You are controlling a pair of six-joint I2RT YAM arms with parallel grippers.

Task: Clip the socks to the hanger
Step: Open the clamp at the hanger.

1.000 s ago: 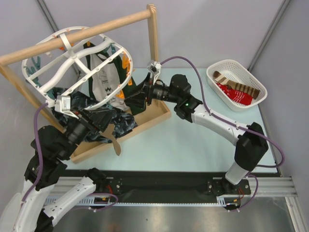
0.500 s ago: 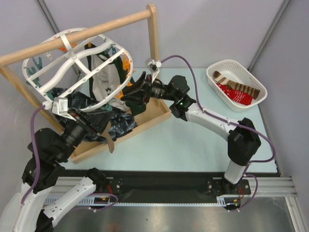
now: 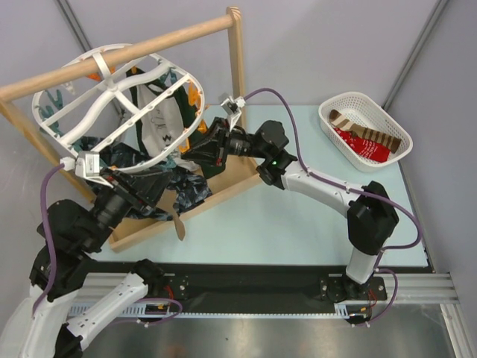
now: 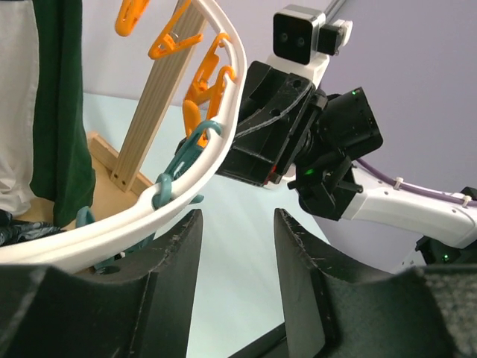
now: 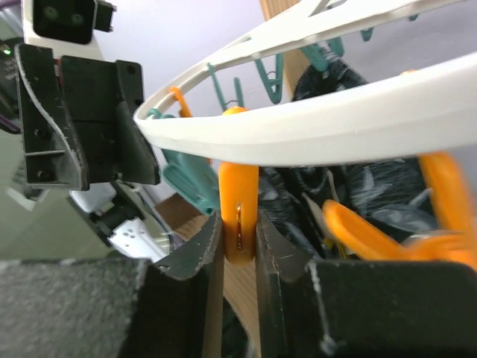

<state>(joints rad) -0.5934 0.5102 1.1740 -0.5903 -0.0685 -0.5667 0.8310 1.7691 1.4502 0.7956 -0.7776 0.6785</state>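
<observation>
The right gripper (image 5: 238,233) is clamped on 1 orange clip (image 5: 238,198) of the hanger (image 5: 335,127). The left gripper (image 4: 237,224) has its jaws apart beside the rim.

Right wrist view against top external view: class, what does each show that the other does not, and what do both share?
Only the right wrist view shows that the right gripper is closed on an orange clip, with one finger on each side. Only the top external view shows the white mesh basket holding a brown striped sock and a red sock. Both show the white hanger and the dark patterned fabric beneath it.
</observation>
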